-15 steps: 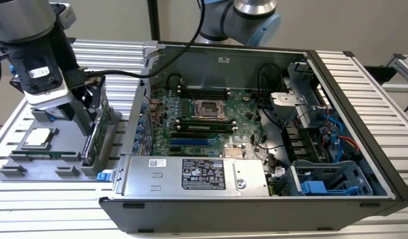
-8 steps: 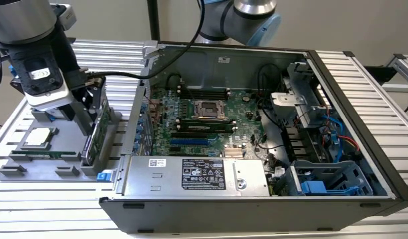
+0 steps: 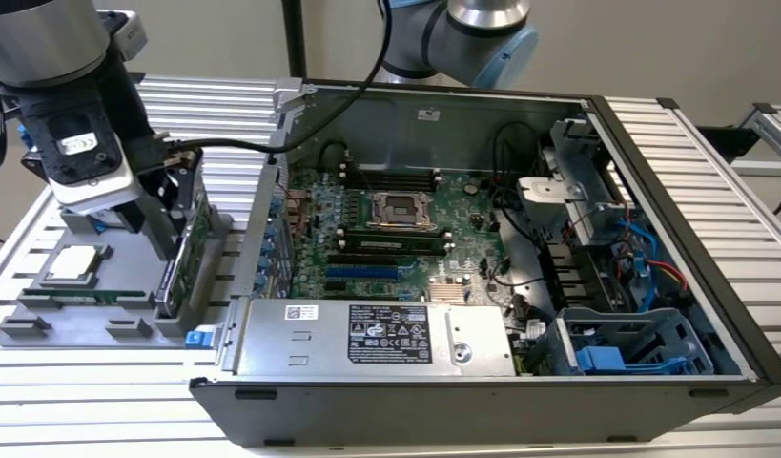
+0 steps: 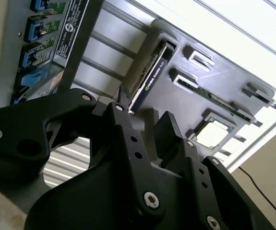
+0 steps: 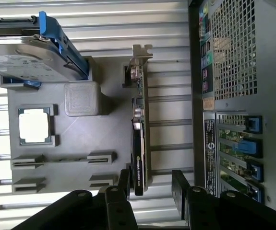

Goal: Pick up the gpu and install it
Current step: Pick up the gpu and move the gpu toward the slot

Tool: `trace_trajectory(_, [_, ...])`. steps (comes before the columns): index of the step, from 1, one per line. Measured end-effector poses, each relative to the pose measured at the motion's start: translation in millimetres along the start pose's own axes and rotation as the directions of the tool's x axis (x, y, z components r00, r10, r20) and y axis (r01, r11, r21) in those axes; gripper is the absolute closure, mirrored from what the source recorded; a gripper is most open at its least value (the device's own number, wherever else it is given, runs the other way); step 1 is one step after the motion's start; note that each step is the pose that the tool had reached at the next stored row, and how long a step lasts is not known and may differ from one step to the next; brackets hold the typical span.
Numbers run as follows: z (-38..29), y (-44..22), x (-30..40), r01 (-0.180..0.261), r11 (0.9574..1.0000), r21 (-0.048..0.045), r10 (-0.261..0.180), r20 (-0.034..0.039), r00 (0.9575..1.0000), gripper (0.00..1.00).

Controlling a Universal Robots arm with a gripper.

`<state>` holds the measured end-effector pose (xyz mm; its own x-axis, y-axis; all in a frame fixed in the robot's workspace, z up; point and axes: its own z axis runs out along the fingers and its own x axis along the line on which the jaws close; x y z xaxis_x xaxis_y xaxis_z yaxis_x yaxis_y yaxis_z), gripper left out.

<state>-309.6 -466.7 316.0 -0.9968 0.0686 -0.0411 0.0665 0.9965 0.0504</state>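
Note:
The gpu (image 5: 138, 134) stands on its long edge in a slot of the grey tray (image 5: 104, 124), its silver bracket (image 5: 141, 50) at one end. In the exterior view the gpu (image 3: 191, 243) sits at the tray's side nearest the computer case (image 3: 492, 382). My gripper (image 5: 152, 184) is open and hangs just over the card's middle. Its two black fingers (image 5: 124, 184) straddle the card, which lies closer to one finger than the other. In the second wrist view the gripper (image 4: 145, 127) shows the same gap above the gpu (image 4: 150, 72). Nothing is held.
The tray (image 3: 59, 324) also holds a CPU (image 3: 70, 264), a RAM stick (image 3: 85, 294) and a hard drive with blue rails (image 5: 27, 52). The open case lies to the exterior view's right, with its motherboard (image 3: 378, 229), blue slots (image 3: 364, 272) and power supply (image 3: 378, 339).

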Motion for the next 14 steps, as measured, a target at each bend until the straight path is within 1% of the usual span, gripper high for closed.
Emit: trace_trajectory(14, [3.1,-0.1,0.1,0.0,1.0,0.0,0.0,0.0,1.0,0.0])
